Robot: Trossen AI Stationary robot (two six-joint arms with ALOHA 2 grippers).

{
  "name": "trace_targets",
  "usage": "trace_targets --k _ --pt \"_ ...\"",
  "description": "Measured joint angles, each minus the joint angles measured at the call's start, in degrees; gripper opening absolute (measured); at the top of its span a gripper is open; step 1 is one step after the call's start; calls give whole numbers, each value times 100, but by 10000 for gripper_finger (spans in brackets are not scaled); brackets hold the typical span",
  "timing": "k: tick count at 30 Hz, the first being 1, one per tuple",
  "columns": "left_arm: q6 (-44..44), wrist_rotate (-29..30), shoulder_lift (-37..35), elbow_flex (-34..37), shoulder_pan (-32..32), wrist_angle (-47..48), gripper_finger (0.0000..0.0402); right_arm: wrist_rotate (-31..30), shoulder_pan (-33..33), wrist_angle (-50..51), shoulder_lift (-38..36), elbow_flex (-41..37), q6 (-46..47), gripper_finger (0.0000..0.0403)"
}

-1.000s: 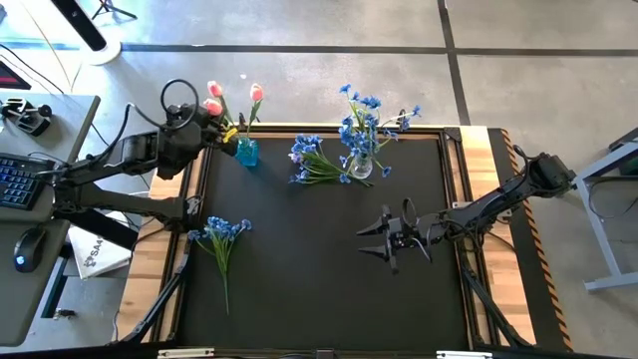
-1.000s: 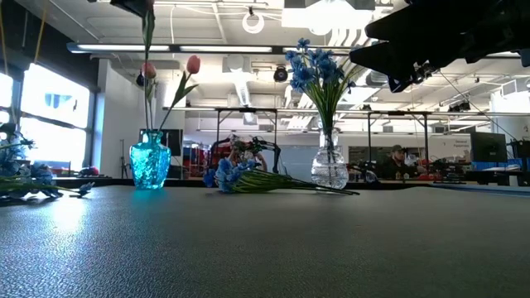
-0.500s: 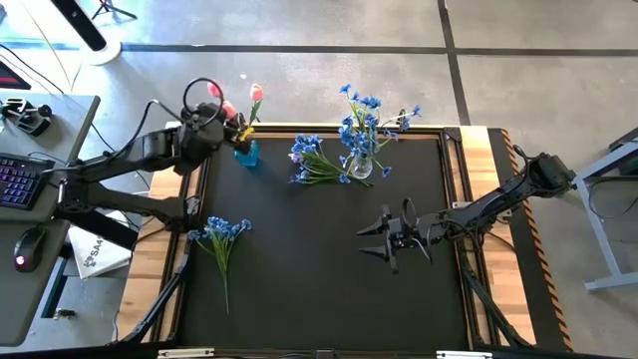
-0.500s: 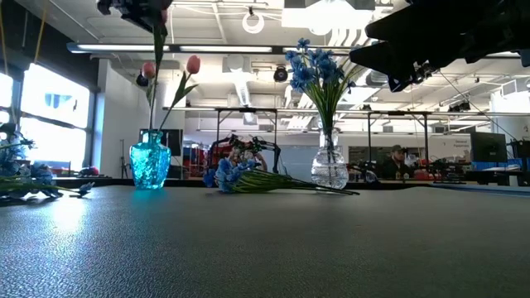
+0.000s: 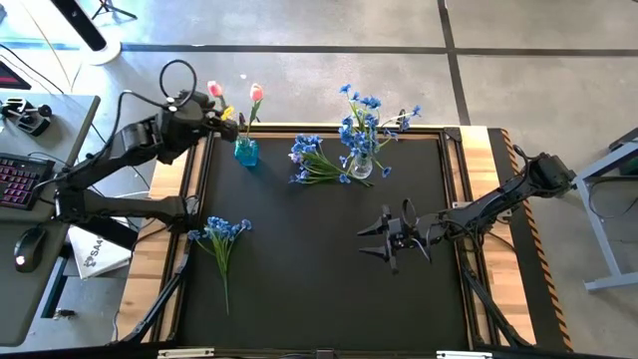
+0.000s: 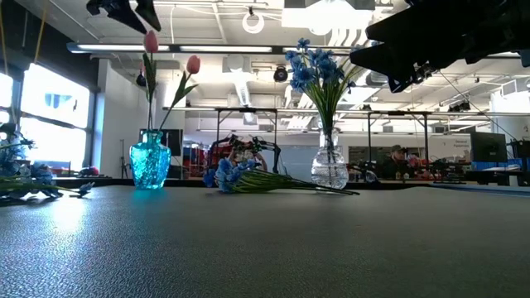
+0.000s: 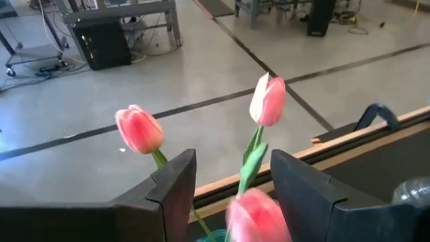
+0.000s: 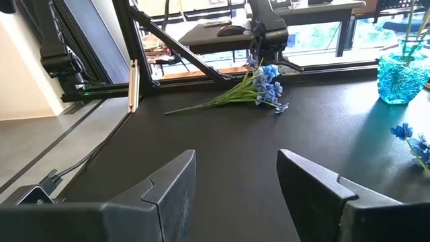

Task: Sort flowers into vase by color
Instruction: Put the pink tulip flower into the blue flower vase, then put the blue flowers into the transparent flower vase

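Observation:
A teal vase [image 5: 246, 153] at the far left of the black mat holds pink tulips [image 5: 256, 93], seen upright in the low view [image 6: 193, 64]. My left gripper [image 5: 221, 112] hovers open above this vase. In its wrist view [image 7: 232, 175] the fingers stand on either side of a blurred tulip bloom [image 7: 259, 215] without visibly touching it. A clear vase [image 5: 361, 166] holds blue flowers. One blue bunch [image 5: 314, 160] lies beside it, another [image 5: 221, 234] lies at the mat's left. My right gripper [image 5: 377, 239] hangs open over the mat's right half.
Wooden strips [image 5: 503, 199] border the mat on both sides. A side desk with a keyboard [image 5: 15, 179] and a mouse [image 5: 27, 249] stands left of the table. A person [image 6: 399, 157] sits far back in the room. The mat's near half is bare but for the blue bunch at the left.
My left gripper has opened and let go of a tulip's stem. The tulip has sunk lower and stands in the teal vase, its bloom just below the fingers.

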State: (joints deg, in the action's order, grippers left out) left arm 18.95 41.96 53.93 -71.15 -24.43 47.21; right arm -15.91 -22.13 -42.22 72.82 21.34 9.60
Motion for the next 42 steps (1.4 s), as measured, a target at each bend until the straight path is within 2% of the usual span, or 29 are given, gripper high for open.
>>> trace_targets --k 9,14,19,23,27,34,37,42 --pt "-100 -458 1 -478 208 271 181 -78 0 131 0 0 57 204" --pt "-23 -880 27 -459 869 269 181 -1005 0 857 0 0 394 204" --pt "473 -954 173 -192 2118 268 181 -1953 230 2181 0 0 1331 204" --pt "1072 -370 434 161 3327 140 181 -2027 752 3271 0 0 1816 204" --pt "1621 402 914 437 4567 -349 181 -1802 1420 3674 0 -2 1472 204" --pt "1632 1816 2150 572 6168 -1708 181 -859 2579 3248 68 -2 437 204" --pt "1501 2463 2635 572 6611 -2164 181 -552 2950 2978 342 -2 145 204" --pt "1793 3567 3238 572 7080 -2318 181 -107 3350 2262 1167 -2 -93 204"
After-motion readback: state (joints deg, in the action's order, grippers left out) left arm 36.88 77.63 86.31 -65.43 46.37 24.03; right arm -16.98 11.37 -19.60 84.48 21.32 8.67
